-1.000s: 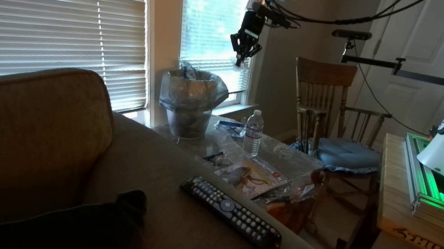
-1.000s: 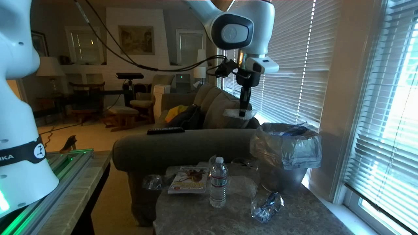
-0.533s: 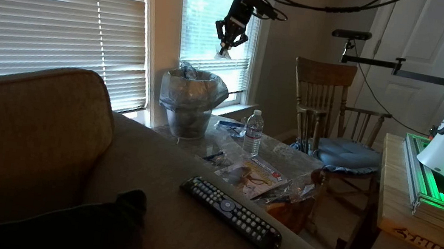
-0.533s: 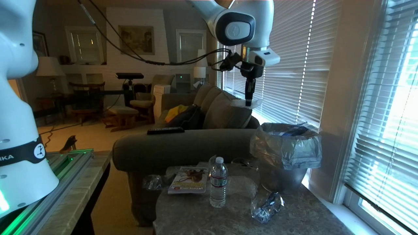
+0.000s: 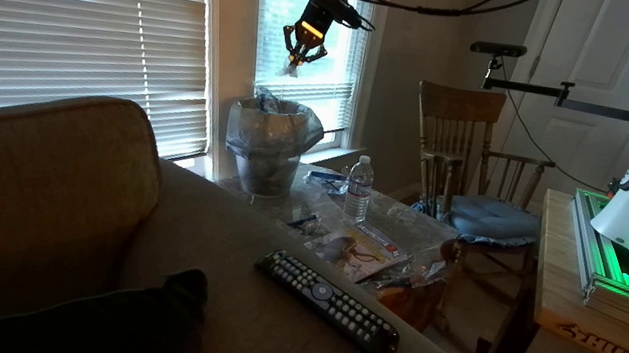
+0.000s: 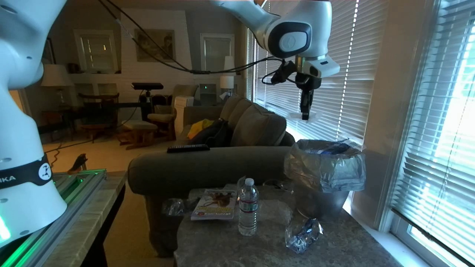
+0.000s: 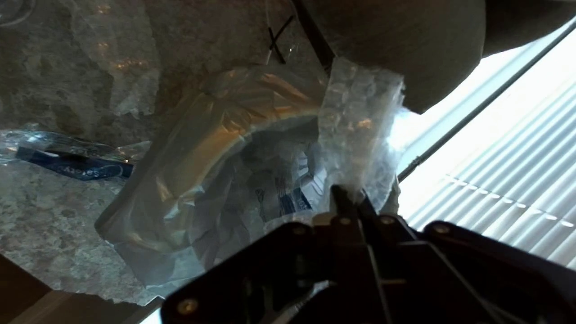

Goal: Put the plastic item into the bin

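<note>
Gripper point(image 7: 355, 198): one; its two fingers are brought together and pinch the plastic strip point(image 7: 357, 121), which looks like bubble wrap.
Plastic strip: one piece is in the grip; it is in the air, higher than the bin point(image 6: 319, 204) and apart from its rim in both exterior views.
Strip direction: in the wrist view its long axis runs nearly upright in the frame, with the free end toward the upper edge and the held end at the fingertips. In an exterior view, the strip point(image 6: 315, 117) spreads thin and about level to both sides of the fingertips.
Bin: one; a single bag point(image 6: 343, 178) is folded over its rim, and the wrist view shows at least one blue wrapper point(image 7: 294, 200) within the opening.
Table point(image 6: 349, 244): one bottle point(image 6: 248, 207), one booklet point(image 6: 215, 204) and several clear wrappings point(image 6: 304, 235), whose exact number I cannot tell.
Sofa arm point(image 6: 207, 167): one remote point(image 6: 188, 148) lies on it.
Change: compared with half a second ago, in an exterior view the gripper point(image 5: 294, 64) stands more to the left, and in an exterior view the gripper point(image 6: 305, 118) stands more to the right. The bin, bottle, booklet and remote keep their places.
</note>
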Robot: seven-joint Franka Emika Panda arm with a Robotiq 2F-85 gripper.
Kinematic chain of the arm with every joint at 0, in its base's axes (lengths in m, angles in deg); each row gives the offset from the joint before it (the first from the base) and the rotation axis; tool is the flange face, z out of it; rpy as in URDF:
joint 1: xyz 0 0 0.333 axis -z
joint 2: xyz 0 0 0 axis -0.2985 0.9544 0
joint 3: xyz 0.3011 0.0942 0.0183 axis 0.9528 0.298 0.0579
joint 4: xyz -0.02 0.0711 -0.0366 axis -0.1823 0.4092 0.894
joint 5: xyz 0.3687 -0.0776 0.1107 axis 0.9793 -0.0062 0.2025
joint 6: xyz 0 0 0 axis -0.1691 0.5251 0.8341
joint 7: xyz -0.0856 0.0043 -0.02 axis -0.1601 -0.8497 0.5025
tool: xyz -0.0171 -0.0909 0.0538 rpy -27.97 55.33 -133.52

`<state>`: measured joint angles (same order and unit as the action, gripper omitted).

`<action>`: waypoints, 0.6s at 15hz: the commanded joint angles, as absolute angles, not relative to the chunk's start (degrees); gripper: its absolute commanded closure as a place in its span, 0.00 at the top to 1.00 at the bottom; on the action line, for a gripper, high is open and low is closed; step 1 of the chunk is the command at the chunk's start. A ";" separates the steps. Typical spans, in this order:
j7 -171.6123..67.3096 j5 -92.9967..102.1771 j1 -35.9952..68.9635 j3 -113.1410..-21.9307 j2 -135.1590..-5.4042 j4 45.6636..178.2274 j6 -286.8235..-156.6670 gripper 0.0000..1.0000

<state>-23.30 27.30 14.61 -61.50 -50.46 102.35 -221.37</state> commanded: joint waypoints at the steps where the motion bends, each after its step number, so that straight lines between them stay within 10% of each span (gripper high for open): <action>1: -18.75 27.73 13.85 -62.47 -41.12 89.99 -220.24 0.01; 9: -14.67 26.18 13.34 -63.32 -28.38 77.91 -221.93 0.01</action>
